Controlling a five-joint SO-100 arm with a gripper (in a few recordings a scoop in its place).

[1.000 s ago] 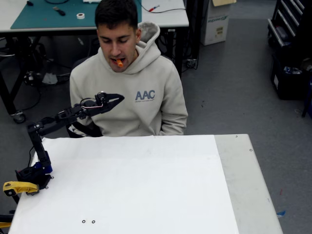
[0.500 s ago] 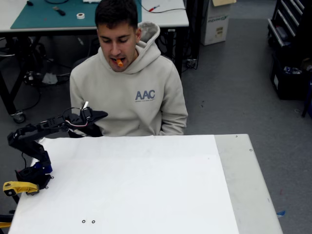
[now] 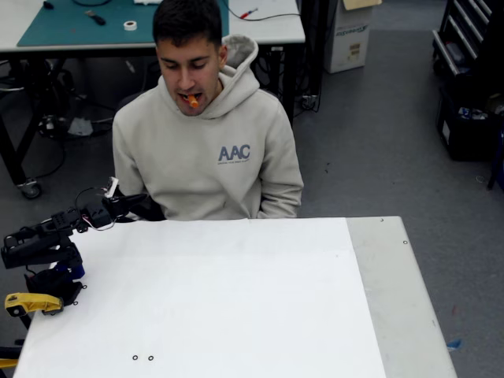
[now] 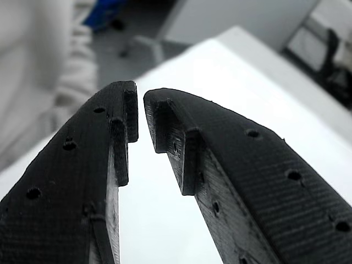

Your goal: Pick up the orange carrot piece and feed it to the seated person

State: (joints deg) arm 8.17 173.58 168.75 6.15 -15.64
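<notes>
the small bright orange carrot piece sits between the lips of the seated person in the light beige hoodie, who sits on the far side of the white table with head tilted a little downward. the hoodie has "aac" printed on the chest.

the black 5-joint arm is folded low at the left end of the table in the fixed view, its base next to a yellow clamp at the table's left edge. the black 2-finger gripper points to the right, just above the far left corner of the table and close beside the person's sleeve, well below the carrot piece and apart from it.

in the wrist view the gripper holds nothing: the 2 black textured fingers stand close together, parted only by a narrow slit at the tips that widens toward the base. white tabletop shows through the gap, and a blurred beige sleeve lies off to the left.

behind the person stands a workbench with a teal mat, and a roll of white tape lies on it.
</notes>
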